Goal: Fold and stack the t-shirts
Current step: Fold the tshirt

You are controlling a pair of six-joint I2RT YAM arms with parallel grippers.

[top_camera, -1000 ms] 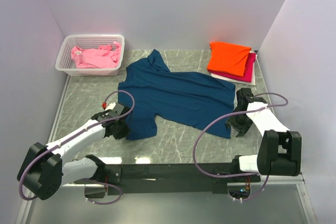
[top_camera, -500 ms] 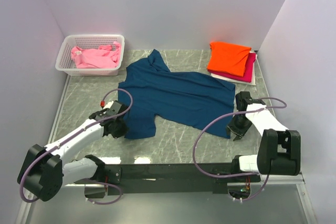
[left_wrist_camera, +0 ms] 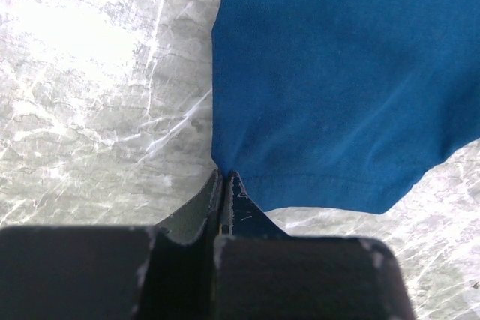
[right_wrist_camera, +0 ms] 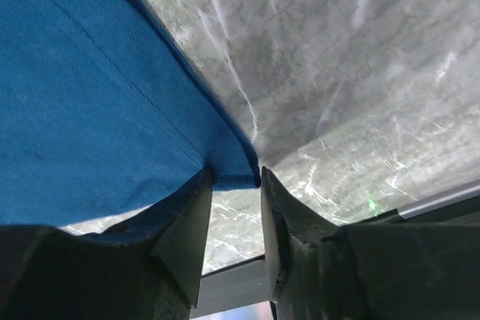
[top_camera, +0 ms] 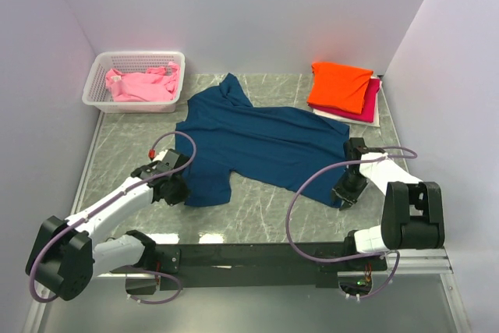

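Ahead of the left claw (left_wrist_camera: 223, 185) the navy t-shirt (left_wrist_camera: 337, 73) runs off the top and right edges, its sleeve corner lost between the closed fingers; at the right claw (right_wrist_camera: 234, 179) it leaves by the left edge, and whether the pads (right_wrist_camera: 193, 215) press it is unclear; beyond that claw, the white tee (top_camera: 326, 115) shows only a sliver under the magenta tee (top_camera: 368, 108).

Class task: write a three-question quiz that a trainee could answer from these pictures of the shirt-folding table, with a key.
1. True or false: the left claw is shut on a sleeve of the navy t-shirt.
2. What lies in the white basket? A a pink t-shirt; B a white towel; C nothing.
3. Fill in: the top garment of the folded stack at the far right is coloured ___.
Key: 1 true; 2 A; 3 orange.
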